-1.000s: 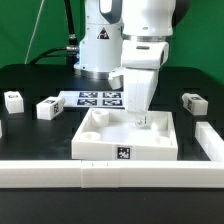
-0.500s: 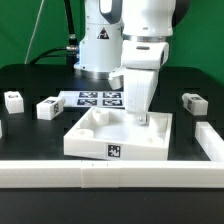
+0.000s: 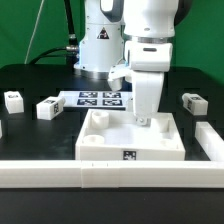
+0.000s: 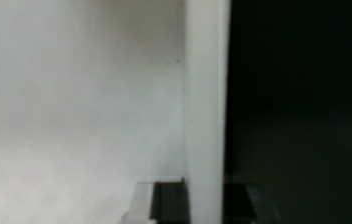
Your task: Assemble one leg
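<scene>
Standing here watching, the tool (image 3: pixel 146 121) is poked straight down into the back right part of the big white square panel (image 3: pixel 100 152), which sits mid-bench (image 3: pixel 40 135) just behind the long white rail (image 3: pixel 60 175). The tool is clenched on the panel wall: the wrist view shows the wall between the tips. The leg (image 3: pixel 12 99) sits way off at the exterior view's left, well apart from the tool. A second block (image 3: pixel 47 107) lies near it, a third block (image 3: pixel 192 100) sits over on the right, and the marker board (image 3: pixel 100 98) is behind the panel.
</scene>
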